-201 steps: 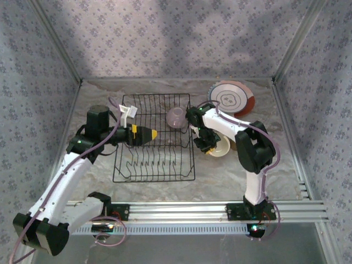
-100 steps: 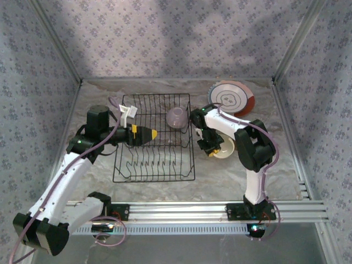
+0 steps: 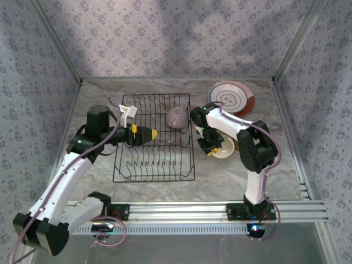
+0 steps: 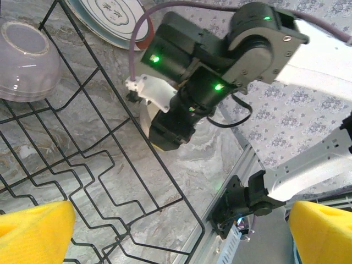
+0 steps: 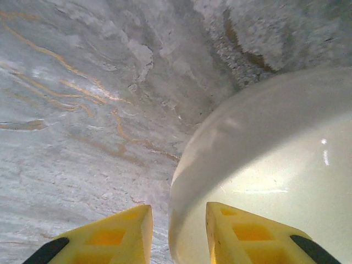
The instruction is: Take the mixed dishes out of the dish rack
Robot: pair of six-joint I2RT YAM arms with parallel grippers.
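Overhead, the dish rack (image 3: 157, 163) stood on the marble table (image 3: 165, 192) near its middle, and a lavender bowl (image 3: 176, 117) sat inside it at the rack's 1 o'clock corner. A plate with an orange-red rim (image 3: 231, 97) lay well apart, toward 1 o'clock on the table near the back wall. Just outside the rack, at its 3 o'clock side, a cream bowl (image 3: 225, 149) rested on the table with the right pincer (image 3: 210, 149) at the bowl's 9 o'clock edge. The left pincer (image 3: 153, 133) hung over the rack, entering from its 9 o'clock side. From the left wrist, its yellow fingers (image 4: 33, 231) sat far apart at the bottom corners with nothing between them but rack wire and table, so that pincer was wide open and empty. The lavender bowl showed at 10 o'clock inside the wires, the plate at 12 o'clock beyond them, and the right arm (image 4: 220, 71) reached down just past the rack's side wire onto a sliver of the cream bowl. From the right wrist, the two yellow fingers (image 5: 110, 236) straddled the cream bowl's rim, one inside and one outside. Bare table showed between the outer finger and the wall, so the pincer stood loosened, not clamping.
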